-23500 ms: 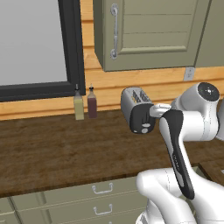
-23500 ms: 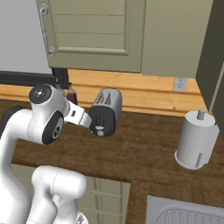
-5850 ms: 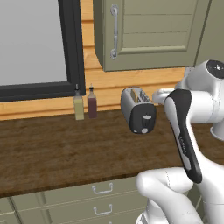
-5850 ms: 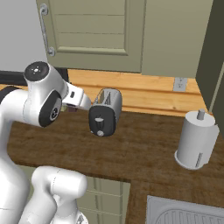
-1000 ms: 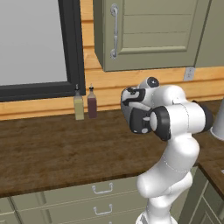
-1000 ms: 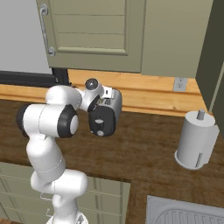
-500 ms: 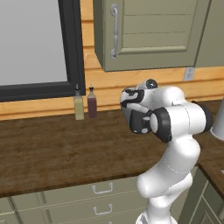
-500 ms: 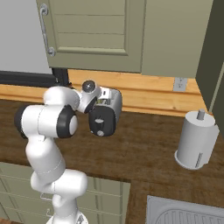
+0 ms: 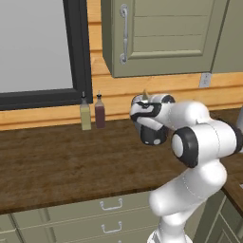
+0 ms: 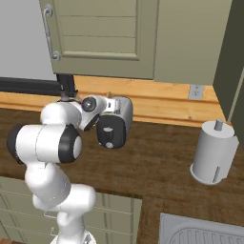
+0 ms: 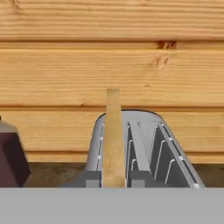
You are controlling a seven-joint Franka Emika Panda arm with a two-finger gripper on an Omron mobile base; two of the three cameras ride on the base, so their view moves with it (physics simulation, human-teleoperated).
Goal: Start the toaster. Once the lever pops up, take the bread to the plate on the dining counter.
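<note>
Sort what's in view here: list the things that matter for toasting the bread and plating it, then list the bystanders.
Job:
toaster
bread, standing in the toaster's left slot
gripper, shut on the bread

Bystanders:
two bottles by the wall
paper towel roll
upper cabinet
wall outlet

Silver-grey toaster [image 10: 118, 121] with a black end panel and pale round knob, set upright on the dark wood counter against the plank wall. A pale tan bread slice [image 11: 113, 135] is seen edge-on, standing upright in the toaster's left slot, its top protruding.
</note>
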